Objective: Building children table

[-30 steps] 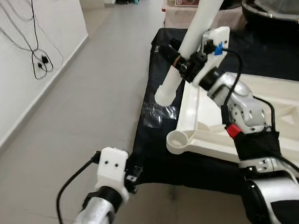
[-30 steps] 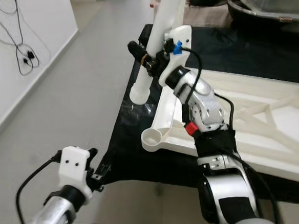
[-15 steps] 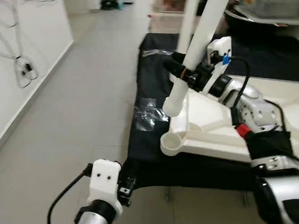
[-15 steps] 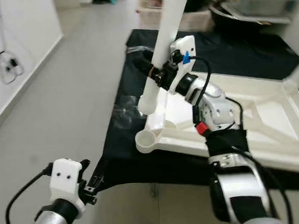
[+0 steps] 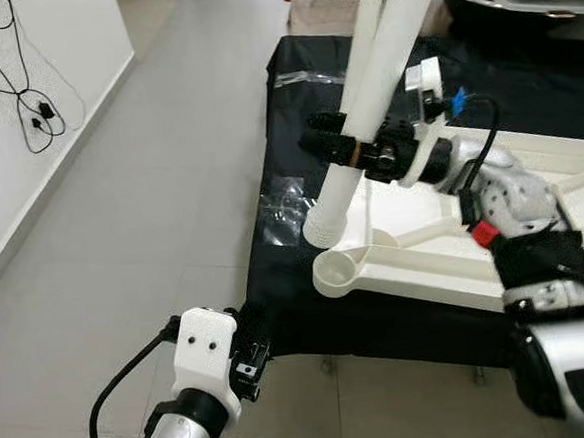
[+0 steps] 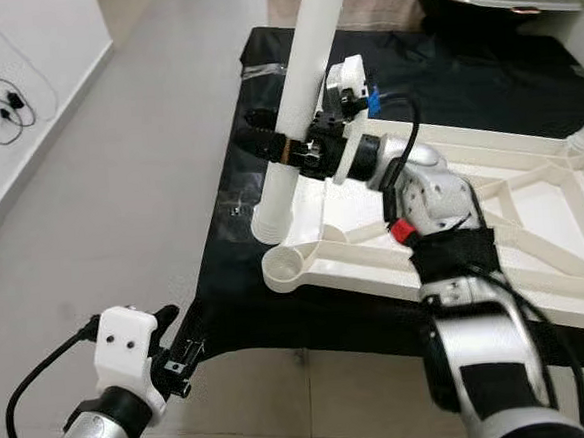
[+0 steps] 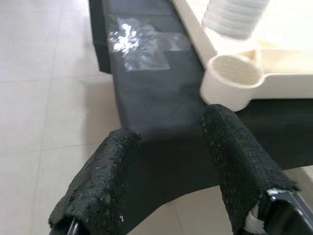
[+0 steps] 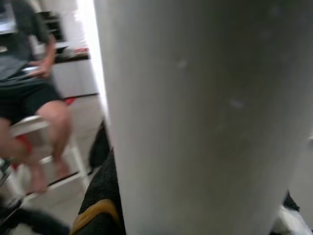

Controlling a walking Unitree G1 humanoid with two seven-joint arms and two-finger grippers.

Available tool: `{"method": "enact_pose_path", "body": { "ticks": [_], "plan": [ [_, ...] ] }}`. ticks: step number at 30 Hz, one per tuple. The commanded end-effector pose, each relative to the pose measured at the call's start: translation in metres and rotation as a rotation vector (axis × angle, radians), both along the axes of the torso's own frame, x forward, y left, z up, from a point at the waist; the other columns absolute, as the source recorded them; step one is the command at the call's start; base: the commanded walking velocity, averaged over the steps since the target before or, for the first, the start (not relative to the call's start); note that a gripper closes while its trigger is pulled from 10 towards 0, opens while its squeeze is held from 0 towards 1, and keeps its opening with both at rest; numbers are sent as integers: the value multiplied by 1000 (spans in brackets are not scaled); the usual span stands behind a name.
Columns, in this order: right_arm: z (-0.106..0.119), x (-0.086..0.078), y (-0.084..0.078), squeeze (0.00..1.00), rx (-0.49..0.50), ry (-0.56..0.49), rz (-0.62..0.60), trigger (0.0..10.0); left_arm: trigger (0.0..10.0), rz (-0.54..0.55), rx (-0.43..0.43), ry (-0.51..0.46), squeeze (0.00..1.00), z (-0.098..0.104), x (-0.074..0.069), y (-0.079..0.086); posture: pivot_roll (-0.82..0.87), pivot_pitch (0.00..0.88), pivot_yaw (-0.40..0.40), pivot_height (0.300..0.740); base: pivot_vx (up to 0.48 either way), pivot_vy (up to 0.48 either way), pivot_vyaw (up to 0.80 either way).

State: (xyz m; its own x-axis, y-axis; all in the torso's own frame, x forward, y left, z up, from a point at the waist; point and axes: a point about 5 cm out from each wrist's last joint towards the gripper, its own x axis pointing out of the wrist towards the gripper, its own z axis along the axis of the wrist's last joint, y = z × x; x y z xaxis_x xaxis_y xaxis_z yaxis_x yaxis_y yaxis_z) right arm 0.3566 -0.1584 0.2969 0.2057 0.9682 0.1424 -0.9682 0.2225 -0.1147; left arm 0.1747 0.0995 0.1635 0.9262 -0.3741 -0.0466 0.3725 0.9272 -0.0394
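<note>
Right gripper (image 6: 279, 150), pinching the leg (image 6: 298, 88), had swung its end nearer the socket (image 6: 283, 267); left gripper (image 7: 171, 171) spread, idle.

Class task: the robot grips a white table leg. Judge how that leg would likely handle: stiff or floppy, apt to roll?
The table leg stays straight in the right gripper, so probably stiff. Its round tube shape would likely roll if laid flat. Its smooth surface may slip in the grip.
</note>
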Motion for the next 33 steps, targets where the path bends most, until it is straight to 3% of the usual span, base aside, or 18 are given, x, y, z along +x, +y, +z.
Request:
{"method": "enact_pose_path", "body": {
  "ticks": [1,7,12,20,28,33],
  "plan": [
    [3,-2,-3,0,-20,-19,39,10000,10000,-18,-5,14,0,0,-4,-2,122,234,-38,740,0,0,0],
    [2,3,-5,0,-70,-53,38,10000,10000,-41,-18,10,0,4,-7,-6,123,240,-39,740,0,0,0],
    [-3,4,2,0,-102,-66,58,10000,10000,-47,-22,14,0,5,-10,-8,125,243,-38,740,0,0,0],
    [-6,0,9,0,-109,-66,170,10000,10000,-50,-21,19,0,6,-12,-11,130,248,-45,740,0,0,0],
    [4,-10,19,0,-84,-131,304,10000,10000,-46,-19,26,0,5,-11,-11,126,253,-44,740,0,0,0],
    [-2,-14,24,0,-98,-128,344,10000,10000,-47,-18,32,0,4,-12,-12,126,255,-48,740,0,0,0]
  ]
}}
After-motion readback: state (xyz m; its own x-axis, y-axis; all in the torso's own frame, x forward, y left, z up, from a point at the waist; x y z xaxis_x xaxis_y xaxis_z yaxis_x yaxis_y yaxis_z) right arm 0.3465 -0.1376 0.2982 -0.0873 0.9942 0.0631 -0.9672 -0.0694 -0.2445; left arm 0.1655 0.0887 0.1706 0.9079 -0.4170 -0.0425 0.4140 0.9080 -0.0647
